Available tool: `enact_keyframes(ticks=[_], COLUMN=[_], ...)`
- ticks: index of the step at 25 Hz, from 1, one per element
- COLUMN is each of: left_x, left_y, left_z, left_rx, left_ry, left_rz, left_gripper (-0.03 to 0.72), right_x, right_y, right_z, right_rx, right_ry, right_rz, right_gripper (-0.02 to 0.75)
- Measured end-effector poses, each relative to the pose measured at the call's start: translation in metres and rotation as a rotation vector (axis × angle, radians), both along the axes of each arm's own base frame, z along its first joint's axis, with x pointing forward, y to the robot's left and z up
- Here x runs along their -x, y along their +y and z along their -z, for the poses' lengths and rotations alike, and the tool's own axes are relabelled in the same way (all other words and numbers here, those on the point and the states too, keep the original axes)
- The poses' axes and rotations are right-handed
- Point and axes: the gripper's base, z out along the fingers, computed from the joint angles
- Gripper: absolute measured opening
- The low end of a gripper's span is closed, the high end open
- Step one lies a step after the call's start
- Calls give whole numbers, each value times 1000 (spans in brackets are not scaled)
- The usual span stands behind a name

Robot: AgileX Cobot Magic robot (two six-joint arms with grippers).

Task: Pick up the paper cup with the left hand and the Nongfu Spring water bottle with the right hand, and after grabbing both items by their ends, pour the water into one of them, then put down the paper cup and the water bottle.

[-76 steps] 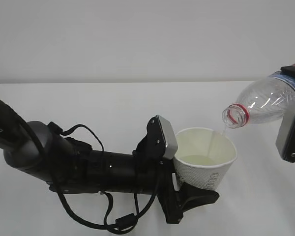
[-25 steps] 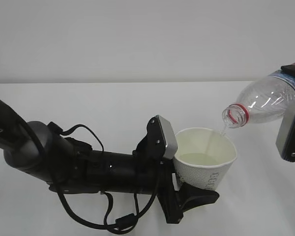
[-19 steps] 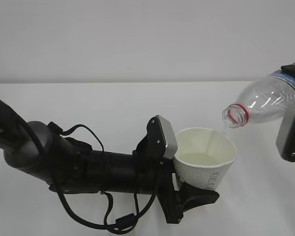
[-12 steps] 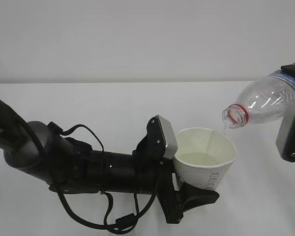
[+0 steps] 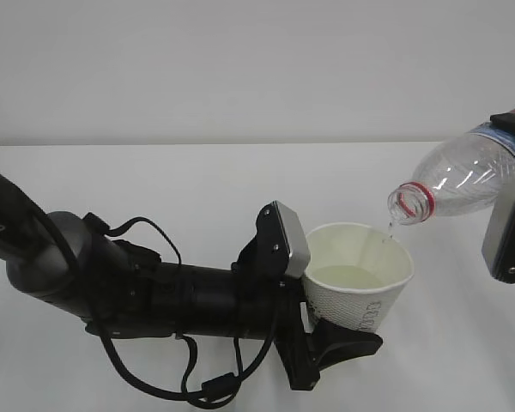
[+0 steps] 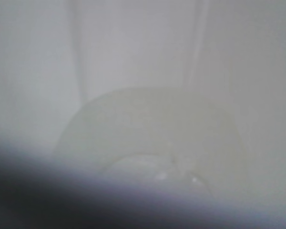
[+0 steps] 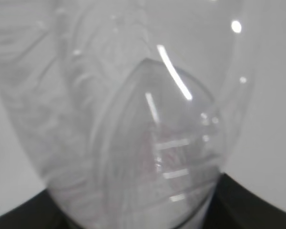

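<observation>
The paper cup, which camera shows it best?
The exterior view. There the whole paper cup shows, held upright in the left hand, with water inside. The left wrist view shows only a blurry close-up of its rim and inside. The right wrist view shows no cup.

exterior looks down slantwise; wrist cameras sit blurringly close to paper cup [image 5: 358, 275] and bottle [image 5: 463, 178].

Left wrist view blurred; in exterior view, bottle [image 5: 468, 176] base & right claw [image 5: 508, 232] cut off at frame edge.

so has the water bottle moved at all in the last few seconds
No. The water bottle keeps the same tilt, its mouth at the same spot above the paper cup rim and below the table's far edge.
</observation>
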Motion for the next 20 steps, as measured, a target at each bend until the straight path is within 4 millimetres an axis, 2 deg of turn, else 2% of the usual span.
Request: enact_keyframes(ticks=[20], left_x=[0], left_y=[0], left_z=[0], left_rx=[0], left_ry=[0], left_rz=[0], left_gripper=[511], right_x=[0], right_y=[0], right_z=[0], right_rx=[8], right_ry=[-2], right_rz=[-1], right_gripper=[405])
